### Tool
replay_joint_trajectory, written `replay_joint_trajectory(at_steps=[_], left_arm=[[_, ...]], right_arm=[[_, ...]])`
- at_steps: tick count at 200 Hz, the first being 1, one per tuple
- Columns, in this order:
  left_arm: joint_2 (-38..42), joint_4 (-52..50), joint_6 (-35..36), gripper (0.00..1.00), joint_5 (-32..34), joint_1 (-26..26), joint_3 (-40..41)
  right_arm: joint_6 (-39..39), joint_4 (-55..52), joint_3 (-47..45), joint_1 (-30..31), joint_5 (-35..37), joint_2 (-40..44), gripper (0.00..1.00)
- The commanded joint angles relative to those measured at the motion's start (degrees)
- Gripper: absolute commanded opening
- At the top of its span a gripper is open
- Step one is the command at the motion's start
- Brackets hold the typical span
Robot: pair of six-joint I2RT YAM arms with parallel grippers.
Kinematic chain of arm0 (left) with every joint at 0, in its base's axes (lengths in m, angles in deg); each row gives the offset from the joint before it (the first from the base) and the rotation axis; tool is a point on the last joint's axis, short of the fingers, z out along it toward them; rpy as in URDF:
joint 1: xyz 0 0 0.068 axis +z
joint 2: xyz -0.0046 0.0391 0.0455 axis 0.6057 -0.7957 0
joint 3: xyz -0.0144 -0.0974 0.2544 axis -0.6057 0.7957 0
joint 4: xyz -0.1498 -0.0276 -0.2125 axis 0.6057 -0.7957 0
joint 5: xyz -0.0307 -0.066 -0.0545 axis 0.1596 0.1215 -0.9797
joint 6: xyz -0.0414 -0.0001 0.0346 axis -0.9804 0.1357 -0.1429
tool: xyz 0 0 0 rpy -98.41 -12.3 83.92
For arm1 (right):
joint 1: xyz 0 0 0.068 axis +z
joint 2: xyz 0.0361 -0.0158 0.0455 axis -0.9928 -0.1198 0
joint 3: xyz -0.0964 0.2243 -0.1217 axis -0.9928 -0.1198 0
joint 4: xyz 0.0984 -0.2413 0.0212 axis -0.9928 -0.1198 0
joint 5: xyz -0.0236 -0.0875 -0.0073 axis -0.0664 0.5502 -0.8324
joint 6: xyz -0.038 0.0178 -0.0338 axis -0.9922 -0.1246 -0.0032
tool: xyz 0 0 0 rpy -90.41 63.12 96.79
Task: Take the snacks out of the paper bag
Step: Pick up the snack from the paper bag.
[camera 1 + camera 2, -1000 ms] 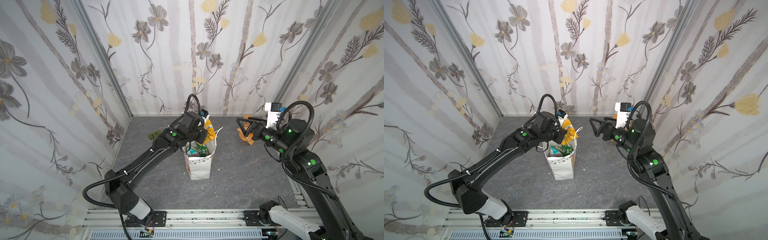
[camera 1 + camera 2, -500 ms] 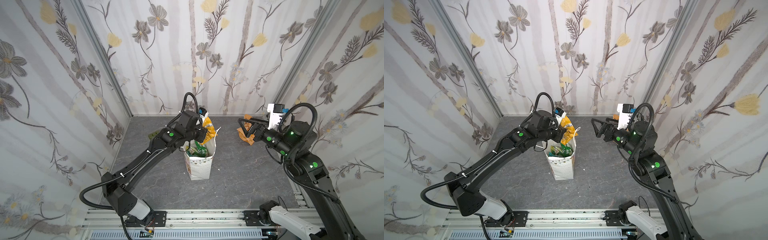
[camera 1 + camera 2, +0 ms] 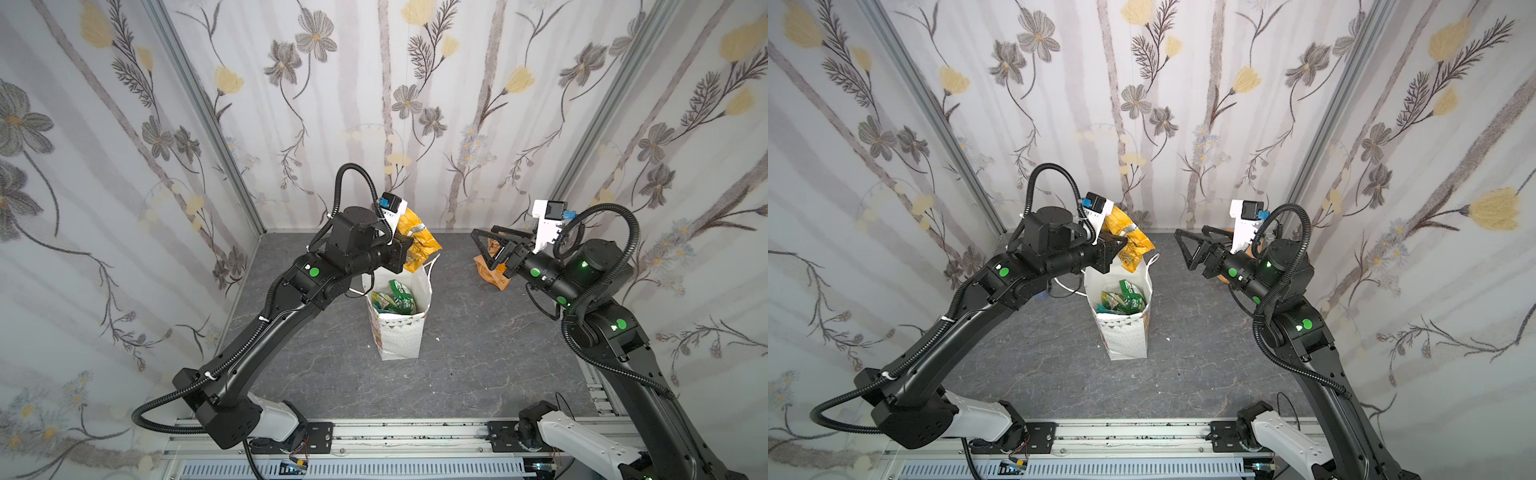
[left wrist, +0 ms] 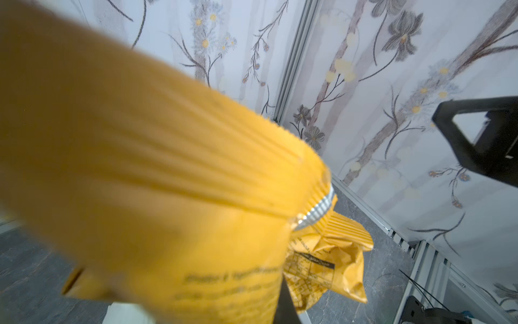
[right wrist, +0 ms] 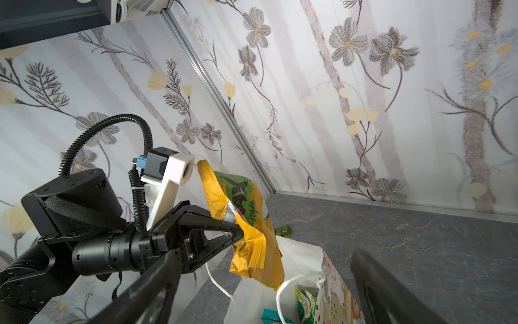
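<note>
Above the paper bag (image 3: 399,336), left gripper (image 5: 239,228) clamped on orange-yellow packet (image 3: 422,243), right gripper (image 3: 1183,249) wide open, empty, green block (image 5: 283,230) beyond.

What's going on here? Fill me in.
The left end effector is shut on an orange-yellow snack packet, held above the open paper bag. Green packets are inside. The right end effector hangs open nearby, empty; another orange packet lies on the table beyond it.

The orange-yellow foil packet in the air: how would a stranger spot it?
Find the tall white paper bag at centre. Above its rim the left pincer clamps a crinkly orange-yellow foil packet. Unlike the green foil packets inside, it is held aloft.
</note>
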Motion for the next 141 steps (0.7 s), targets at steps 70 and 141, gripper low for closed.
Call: replay_joint_trajectory(at_steps=[70,141], left_arm=[[-2.6,0.6,-5.5,0.0,-4.0,0.0,-6.9],[-4.0,0.4,-7.7,0.0,-8.3,0.0,-8.8]], right_arm=[[0.7,7.3,2.7,7.2,-4.1,-9.3,0.93],[1.3,8.6,6.6,9.8,-5.5,-16.6,0.73]])
